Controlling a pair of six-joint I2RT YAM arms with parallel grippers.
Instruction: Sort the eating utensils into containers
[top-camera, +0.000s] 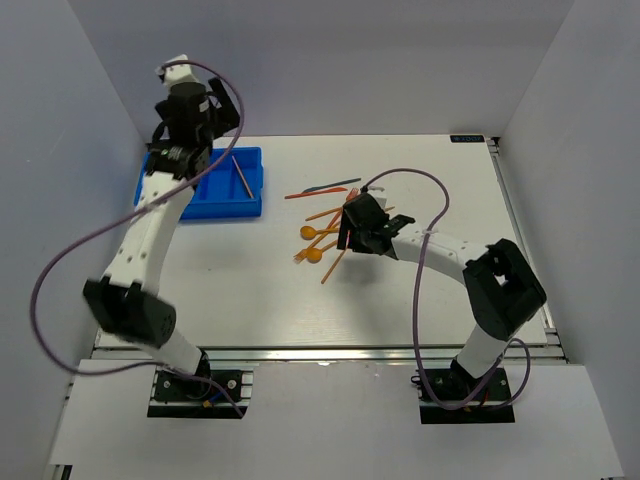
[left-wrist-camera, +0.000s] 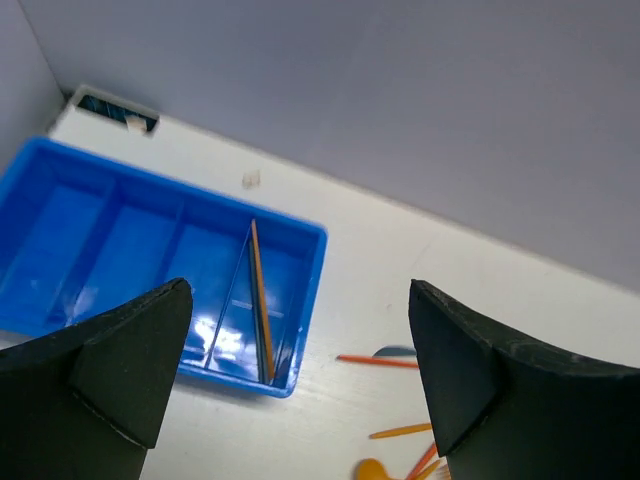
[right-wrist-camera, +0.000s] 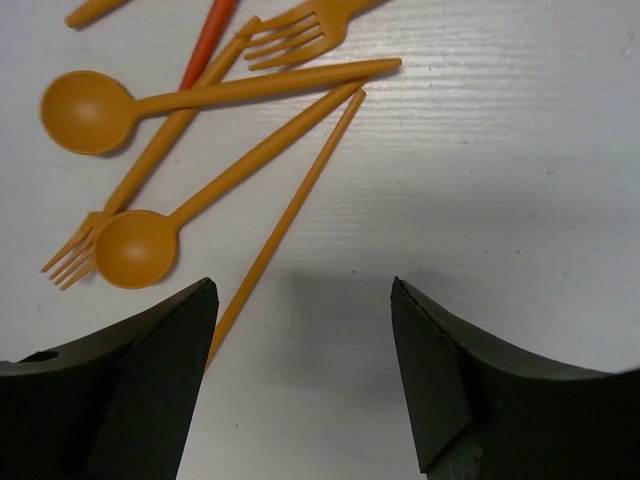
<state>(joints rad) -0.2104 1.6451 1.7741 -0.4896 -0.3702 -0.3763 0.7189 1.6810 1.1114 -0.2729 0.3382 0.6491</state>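
The blue tray (top-camera: 160, 190) lies at the table's back left, and one orange stick (top-camera: 241, 175) rests in its rightmost compartment. My left gripper (top-camera: 205, 135) hangs above the tray, open and empty (left-wrist-camera: 300, 290), and below it I see the tray (left-wrist-camera: 60, 160) and that stick (left-wrist-camera: 262, 300). Loose utensils (top-camera: 325, 235) are heaped mid-table: orange spoons (right-wrist-camera: 85, 110), forks (right-wrist-camera: 300, 35), a red piece (right-wrist-camera: 210, 40) and a dark one (top-camera: 345, 183). My right gripper (top-camera: 350, 228) hovers low over the heap's near right side, open (right-wrist-camera: 303, 290), with an orange stick (right-wrist-camera: 290, 215) ending beside its left finger.
Grey walls close in the table at the back and on both sides. A red stick (left-wrist-camera: 380, 360) and a dark utensil (left-wrist-camera: 395, 351) lie on the table right of the tray. A small white scrap (left-wrist-camera: 251, 179) sits behind the tray. Purple cables (top-camera: 60, 260) loop off both arms.
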